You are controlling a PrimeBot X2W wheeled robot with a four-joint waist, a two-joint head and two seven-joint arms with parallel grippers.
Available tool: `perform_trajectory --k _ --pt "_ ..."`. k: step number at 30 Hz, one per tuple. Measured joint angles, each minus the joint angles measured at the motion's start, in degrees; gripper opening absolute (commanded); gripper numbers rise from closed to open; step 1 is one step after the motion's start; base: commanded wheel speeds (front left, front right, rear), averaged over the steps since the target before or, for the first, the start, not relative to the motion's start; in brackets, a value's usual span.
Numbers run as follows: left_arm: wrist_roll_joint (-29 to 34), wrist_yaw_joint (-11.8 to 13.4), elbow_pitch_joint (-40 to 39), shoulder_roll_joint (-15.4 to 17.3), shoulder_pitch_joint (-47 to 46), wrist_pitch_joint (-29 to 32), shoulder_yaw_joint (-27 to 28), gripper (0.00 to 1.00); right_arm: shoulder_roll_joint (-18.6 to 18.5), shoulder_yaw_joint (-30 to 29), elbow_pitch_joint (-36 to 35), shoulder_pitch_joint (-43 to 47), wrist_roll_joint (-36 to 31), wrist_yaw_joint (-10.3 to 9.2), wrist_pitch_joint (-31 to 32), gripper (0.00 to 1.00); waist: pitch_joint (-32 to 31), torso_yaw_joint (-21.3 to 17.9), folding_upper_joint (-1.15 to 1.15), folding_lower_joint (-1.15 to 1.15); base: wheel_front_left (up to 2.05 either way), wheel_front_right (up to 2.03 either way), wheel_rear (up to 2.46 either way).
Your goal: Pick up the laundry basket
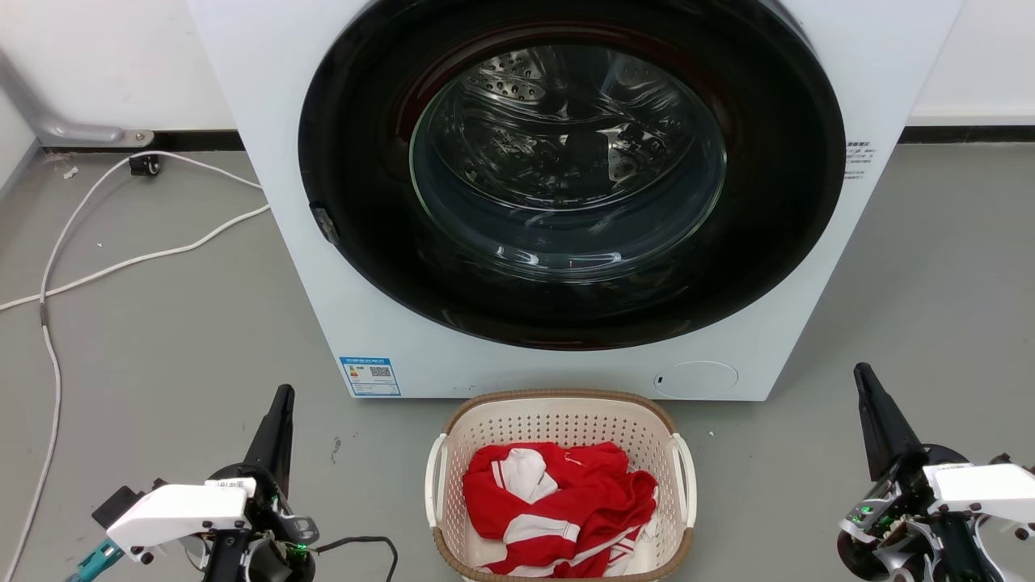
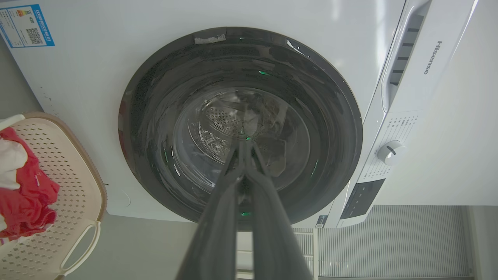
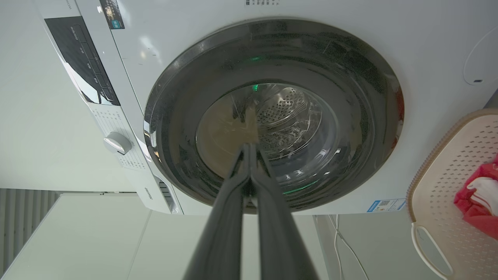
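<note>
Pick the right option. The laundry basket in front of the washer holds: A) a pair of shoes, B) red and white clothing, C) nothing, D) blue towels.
B: bunched red and white clothing lies inside the laundry basket, which stands on the floor before the washer.

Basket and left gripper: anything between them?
Just bare grey floor with a small dark scuff between the left gripper and the basket, per head view.
</note>
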Motion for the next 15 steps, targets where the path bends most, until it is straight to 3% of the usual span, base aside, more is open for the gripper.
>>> perform_trajectory --k 15 --pt "0.2 0.0 0.0 -0.2 0.0 0.2 0.3 0.0 0.1 -0.2 0.0 0.0 -0.2 0.0 0.2 0.0 0.0 0.0 0.0 0.0 0.0 0.0 0.0"
